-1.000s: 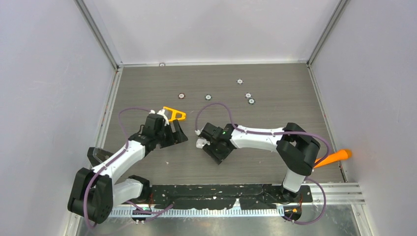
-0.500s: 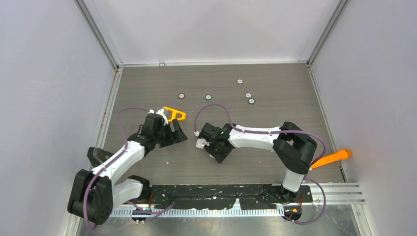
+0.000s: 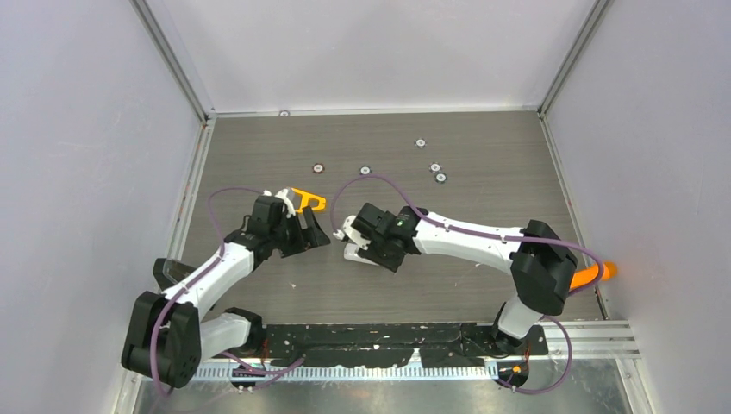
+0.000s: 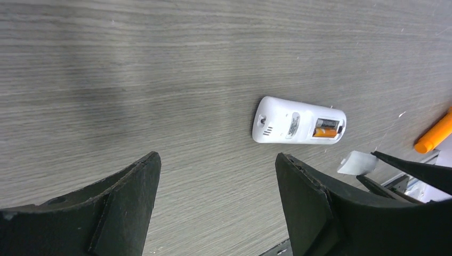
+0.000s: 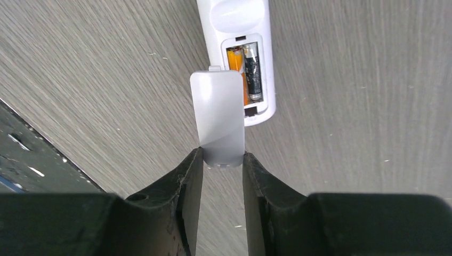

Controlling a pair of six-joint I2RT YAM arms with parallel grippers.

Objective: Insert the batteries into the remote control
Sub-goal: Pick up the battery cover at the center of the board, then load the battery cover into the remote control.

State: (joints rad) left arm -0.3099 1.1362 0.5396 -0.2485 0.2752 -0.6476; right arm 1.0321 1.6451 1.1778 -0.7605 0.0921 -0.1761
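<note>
The remote control [image 5: 237,21] lies back-up on the table with its battery bay open. The orange battery [image 5: 233,57] and the dark battery [image 5: 253,72] lie side by side in the bay. My right gripper [image 5: 221,157] is shut on the small white bay cover [image 5: 218,114] and holds it just in front of the bay, overlapping its left part. In the top view my right gripper [image 3: 355,243] is over the remote [image 3: 357,254]. My left gripper [image 4: 218,165] is open and empty, a short way left of the remote [image 4: 288,125], and it also shows in the top view [image 3: 312,235].
A flat orange triangle [image 3: 308,200] lies behind my left wrist. Several small round discs [image 3: 435,167] are scattered at the back of the table. A big orange stick [image 3: 595,274] lies at the right edge, partly behind my right arm.
My right arm has risen a little, and its gripper with the cover has turned and moved over the remote. My left arm has hardly moved.
</note>
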